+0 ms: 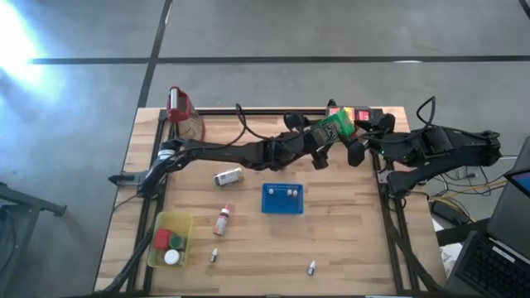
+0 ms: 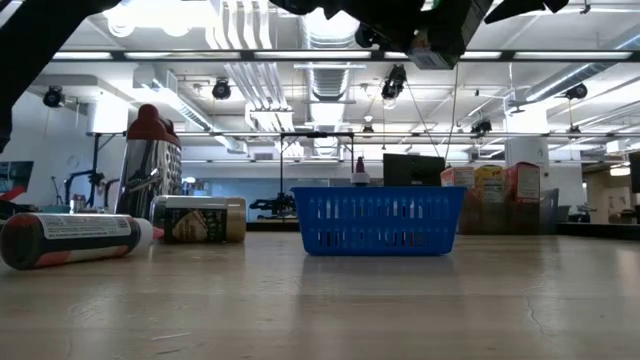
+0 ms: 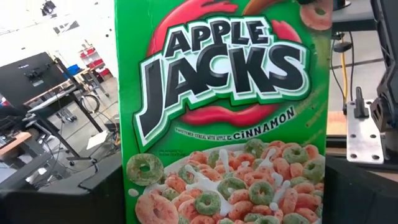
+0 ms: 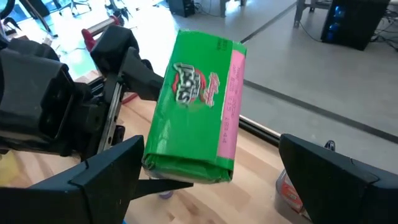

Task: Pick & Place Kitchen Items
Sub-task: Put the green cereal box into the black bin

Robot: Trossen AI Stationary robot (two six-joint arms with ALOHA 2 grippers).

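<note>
you've got the green cereal carton (image 1: pixel 333 126) up in the air over the table's back edge, held between the left gripper (image 1: pixel 325 136) fingers: jaws spread wide, clamped on the box's sides. it's a flat rectangular cardboard box, glossy green print with a pink side panel (image 4: pixel 231 99). the right gripper (image 1: pixel 358 147) sits just beside it, fingers spread, nothing in them.

on the wood-plank table (image 1: pixel 348 240): blue perforated plastic tray (image 1: pixel 282 199) mid-table with three small white-capped bottles (image 1: pixel 291 192) inside. a round tin (image 1: pixel 227 176) lies on its side left of the tray, a red-and-white bottle (image 1: pixel 222 221) lies flat near it. a translucent yellow bin (image 1: pixel 170 239) at the front left holds round red, green and white lids. the metal box grater (image 1: pixel 184 113) with red top stands at the back left corner.
</note>
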